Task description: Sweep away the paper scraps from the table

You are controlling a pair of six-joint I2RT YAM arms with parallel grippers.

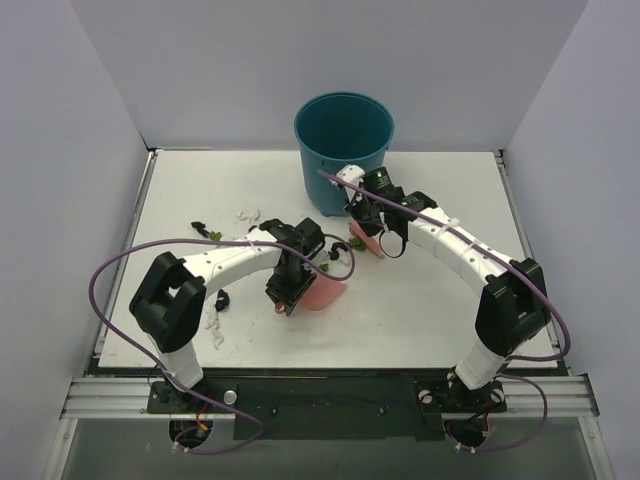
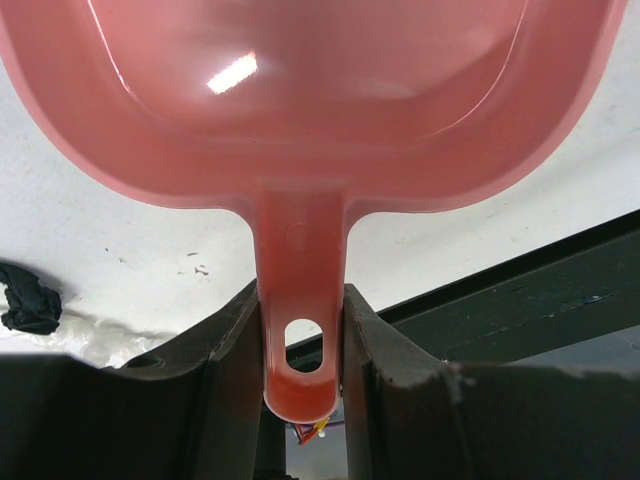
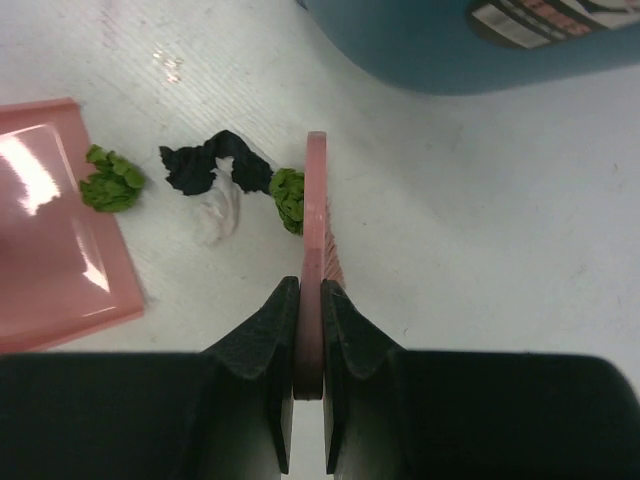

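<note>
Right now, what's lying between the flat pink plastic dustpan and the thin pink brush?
Crumpled black, white and green paper scraps, in the right wrist view.

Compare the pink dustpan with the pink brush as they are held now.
The dustpan is a wide shallow scoop; the brush shows as a thin edge-on strip. The left fingers clamp the dustpan's handle; the right fingers clamp the brush. Both are pink and gripped.

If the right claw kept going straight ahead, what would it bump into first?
The right claw would probably hit the table top by the paper scraps, just beyond the pink brush it grips; depth is unclear.
</note>
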